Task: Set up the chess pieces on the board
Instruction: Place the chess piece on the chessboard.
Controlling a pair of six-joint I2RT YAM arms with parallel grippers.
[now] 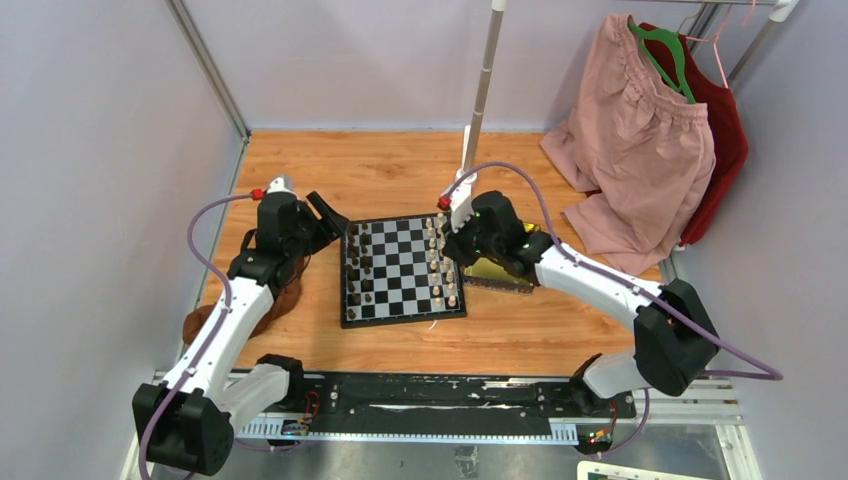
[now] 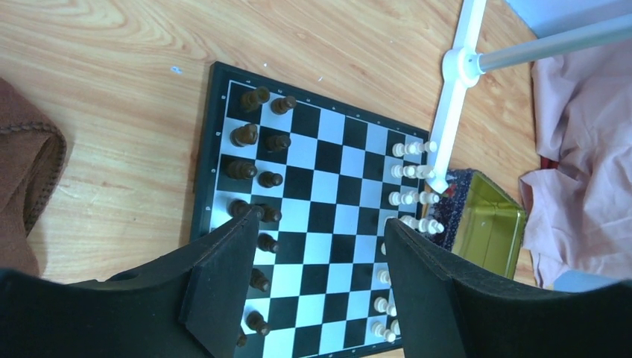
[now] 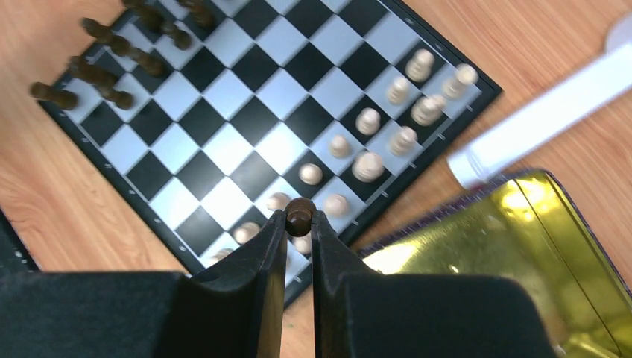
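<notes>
The black and silvery-white board [image 1: 400, 268] lies in the middle of the wooden table. Dark pieces [image 1: 358, 268] stand in its left two columns, cream-white pieces [image 1: 441, 262] in its right two. My right gripper [image 3: 299, 215] is shut on a dark brown piece [image 3: 300, 213] and holds it above the cream-white side near the board's right edge [image 3: 387, 195]. My left gripper [image 2: 320, 246] is open and empty, above the board's left part [image 2: 328, 186], with dark pieces [image 2: 257, 142] under and beyond its left finger.
A shiny gold tray [image 1: 497, 272] lies right of the board, also in the right wrist view [image 3: 507, 253]. A white stand pole [image 1: 482, 90] rises behind the board. Pink and red clothes [image 1: 640, 150] hang at the back right. A brown cloth [image 1: 270, 305] lies at the left.
</notes>
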